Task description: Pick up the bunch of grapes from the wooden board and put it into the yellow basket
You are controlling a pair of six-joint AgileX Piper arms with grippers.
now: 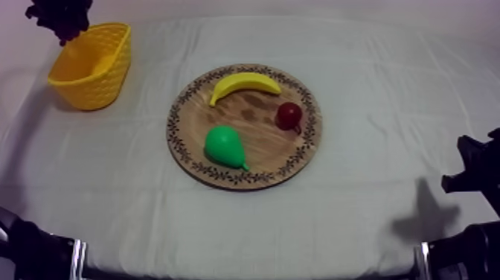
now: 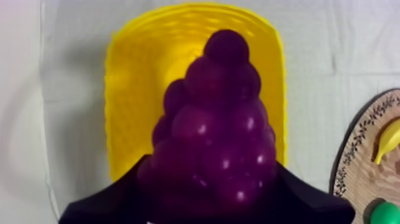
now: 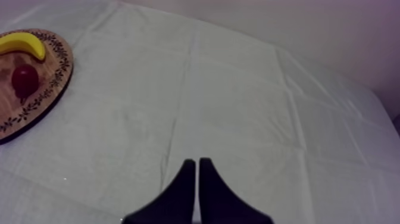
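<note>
The left gripper point(image 2: 208, 199), fingers pinching the bunch of grapes point(image 2: 215, 131), hangs above the yellow basket point(image 2: 128, 89), the right gripper point(image 3: 197, 170) pressed together over the desk point(image 3: 238, 107); released off-centre, the bunch may strike the rim and tumble out.

Bench point(image 1: 350, 249) fully covered by a grey-white cloth point(image 1: 387, 82), which lies flat and shows fold creases point(image 3: 178, 107) running lengthwise and across. Beyond the far edge stands a plain pale surface point(image 3: 309, 30) with a faint violet tint; wall or backdrop, cannot tell. Lighting is soft. One diffuse shadow point(image 1: 425, 217) lies on the cloth at the right side.
</note>
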